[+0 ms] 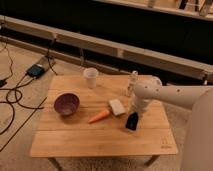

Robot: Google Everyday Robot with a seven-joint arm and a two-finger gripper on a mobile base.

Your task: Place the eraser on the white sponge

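Looking at the sponge (117, 106) as the anchor: the eraser (132, 121) is found just beside it, to the right and a bit nearer the front edge of the table (100, 142), so it's not yet on top. The gripper (134, 109) is held right over the eraser. That's probably why the black slab seems propped up rather than lying flat, though whether it's actually gripped can't be told. The carrot (99, 116) is laid close against the sponge's other side, so a straight-down drop-off is probably called for. The bowl (66, 103) is parked well past the carrot, and the cup (90, 77) and a small bottle (132, 82) are set behind the sponge.
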